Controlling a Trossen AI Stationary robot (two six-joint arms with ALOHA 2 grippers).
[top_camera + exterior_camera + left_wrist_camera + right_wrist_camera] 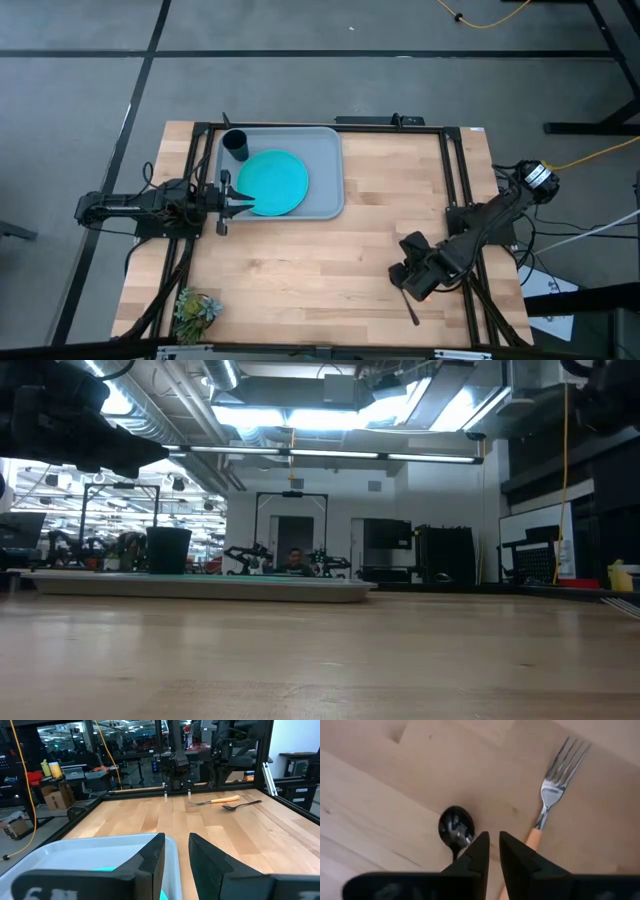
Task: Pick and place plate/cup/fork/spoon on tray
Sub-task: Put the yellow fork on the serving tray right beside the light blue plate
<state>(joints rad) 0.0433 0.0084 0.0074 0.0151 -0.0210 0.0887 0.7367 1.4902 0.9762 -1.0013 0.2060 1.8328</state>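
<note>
The grey-blue tray (325, 150) lies at the table's far left, with the teal plate (272, 182) flat on it and the dark cup (236, 145) upright in its far left corner. My left gripper (238, 206) hovers at the tray's near left rim (100, 847), slightly open and empty. The orange-handled fork (547, 805) and the dark spoon (456, 827) lie side by side on the wood at the near right. My right gripper (494, 847) hangs above their handles with its fingers almost together, and I see no touch.
A small potted plant (195, 308) stands at the table's near left corner. Bare wood lies between the tray and the right gripper (412, 278). A person (293, 560) shows far off in the room behind the tray (200, 588).
</note>
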